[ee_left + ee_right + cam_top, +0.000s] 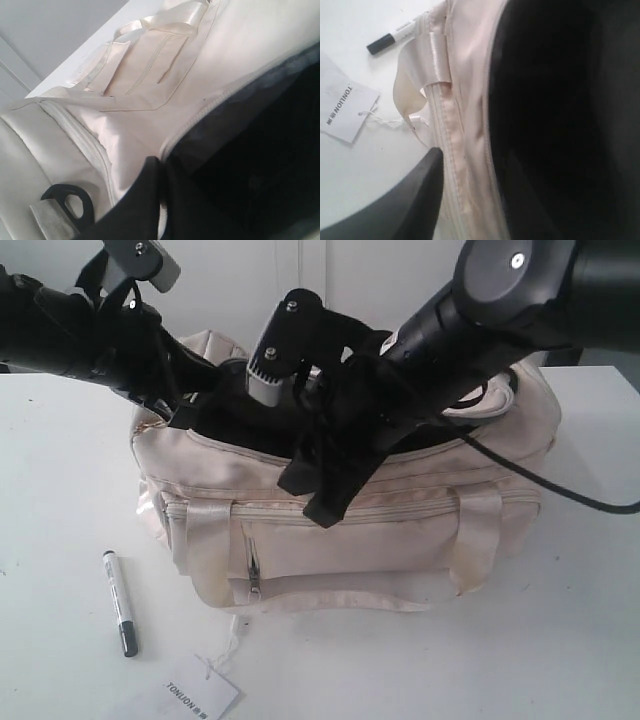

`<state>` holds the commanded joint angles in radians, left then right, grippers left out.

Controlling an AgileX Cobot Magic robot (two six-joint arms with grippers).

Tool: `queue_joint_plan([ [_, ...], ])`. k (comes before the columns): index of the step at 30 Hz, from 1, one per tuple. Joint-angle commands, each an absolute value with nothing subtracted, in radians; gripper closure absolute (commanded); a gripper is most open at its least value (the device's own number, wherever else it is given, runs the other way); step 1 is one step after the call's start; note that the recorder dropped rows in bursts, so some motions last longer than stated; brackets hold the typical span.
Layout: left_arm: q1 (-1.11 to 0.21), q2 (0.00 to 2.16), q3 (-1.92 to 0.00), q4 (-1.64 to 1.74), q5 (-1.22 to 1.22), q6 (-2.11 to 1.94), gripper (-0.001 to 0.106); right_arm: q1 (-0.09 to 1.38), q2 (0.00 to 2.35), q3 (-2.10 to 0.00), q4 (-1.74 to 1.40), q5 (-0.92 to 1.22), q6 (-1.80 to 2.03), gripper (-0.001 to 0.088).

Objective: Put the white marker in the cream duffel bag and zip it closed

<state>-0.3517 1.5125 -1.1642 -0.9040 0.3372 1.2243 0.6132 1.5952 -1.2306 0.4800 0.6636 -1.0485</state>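
surface (520,640) white, pale wall (250,290) | white marker (120,602), TONIJON tag (200,695) lying near cream duffel bag (350,540) | right end effector (306,498) part open astride bag rim; left end effector (150,205): cannot tell

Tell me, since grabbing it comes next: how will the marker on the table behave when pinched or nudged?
The marker looks slim and round, so it would probably roll on the smooth table if nudged sideways. Its straight barrel suggests it is stiff and light. Lying flat, it may slip from a loose pinch.
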Motion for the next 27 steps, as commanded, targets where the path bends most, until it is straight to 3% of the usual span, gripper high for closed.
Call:
queue_joint_plan([
  [7, -0.352, 1.512, -1.164, -0.904, 0.337, 1.224, 0.105, 0.621, 1.596, -1.202, 0.523, 0.570, -1.045, 0.0477],
  [9, -0.352, 1.512, -1.164, -0.904, 0.337, 1.224, 0.105, 0.621, 1.596, -1.202, 0.577, 0.570, -1.045, 0.0526],
  [11, -0.352, 1.512, -1.164, -0.904, 0.337, 1.224, 0.105, 0.621, 1.596, -1.202, 0.601, 0.577, -1.045, 0.0641],
  [14, -0.352, 1.512, -1.164, -0.904, 0.339, 1.224, 0.105, 0.621, 1.596, -1.197, 0.601, 0.606, -1.043, 0.0703],
  [24, -0.352, 1.512, -1.164, -0.904, 0.341, 1.224, 0.105, 0.621, 1.597, -1.197, 0.601, 0.611, -1.043, 0.0700],
  [27, -0.352, 1.512, -1.164, -0.904, 0.341, 1.224, 0.105, 0.621, 1.597, -1.197, 0.601, 0.607, -1.043, 0.0598],
])
